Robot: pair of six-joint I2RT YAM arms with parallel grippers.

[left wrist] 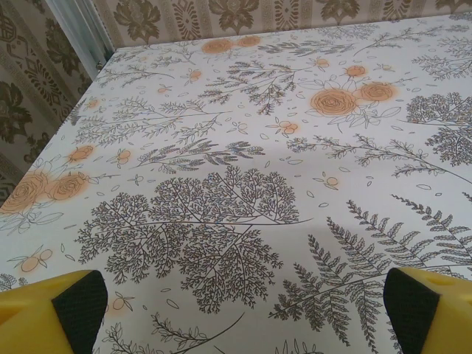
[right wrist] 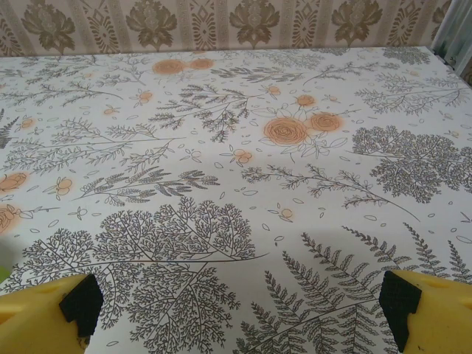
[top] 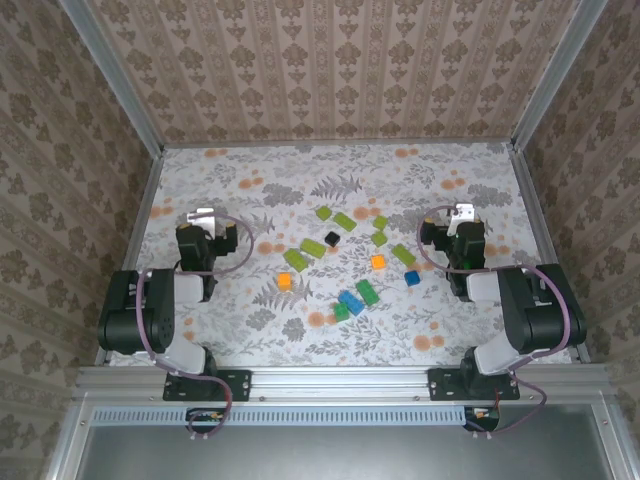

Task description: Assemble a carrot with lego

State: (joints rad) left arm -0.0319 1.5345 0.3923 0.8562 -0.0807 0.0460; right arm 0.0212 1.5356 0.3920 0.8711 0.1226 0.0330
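Left tool (top: 205, 217) and right tool (top: 462, 213) are held wide open, nothing gripped. The lego (top: 313, 247) is scattered across the bench (top: 420, 320) between them, unassembled; one orange brick (top: 378, 262) is judged nearer the right tool, off its left side.

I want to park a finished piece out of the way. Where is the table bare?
Bare: the far strip of the table under the back wall, and the near strip this side of the blue brick. Crowded: the middle, where the lego lies scattered between the left gripper and the right gripper.
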